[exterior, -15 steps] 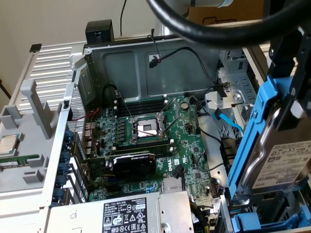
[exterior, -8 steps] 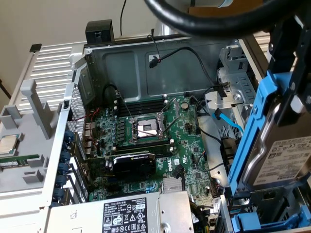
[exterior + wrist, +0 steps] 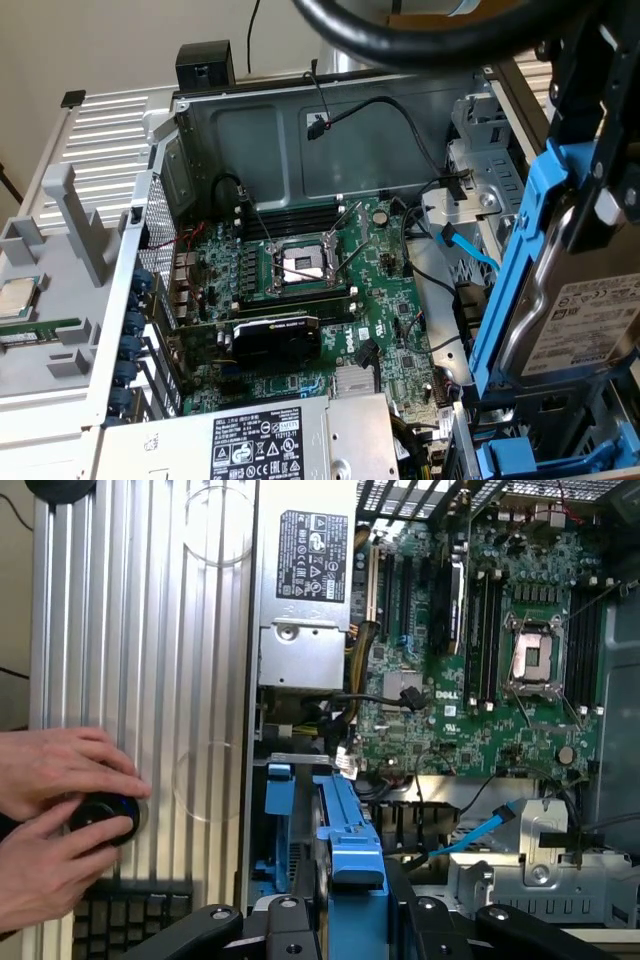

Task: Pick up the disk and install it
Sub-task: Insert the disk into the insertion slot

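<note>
The disk (image 3: 585,320) is a silver drive with a white label, clipped in a bright blue carrier frame (image 3: 520,270). It hangs tilted at the exterior view's right, above the open computer case's drive bay (image 3: 540,462). My gripper (image 3: 603,205) comes down from above and is shut on the carrier's upper part. In the wrist view the blue carrier (image 3: 350,855) sits edge-on between my black fingers (image 3: 290,930), just over the blue-railed bay (image 3: 283,815).
The case lies open with the motherboard (image 3: 330,300), CPU socket (image 3: 300,265), a black card (image 3: 275,335) and the grey power supply (image 3: 260,440). A blue cable (image 3: 468,250) runs beside the drive cage. A person's hands (image 3: 50,820) hold a black knob (image 3: 103,815) beside the case.
</note>
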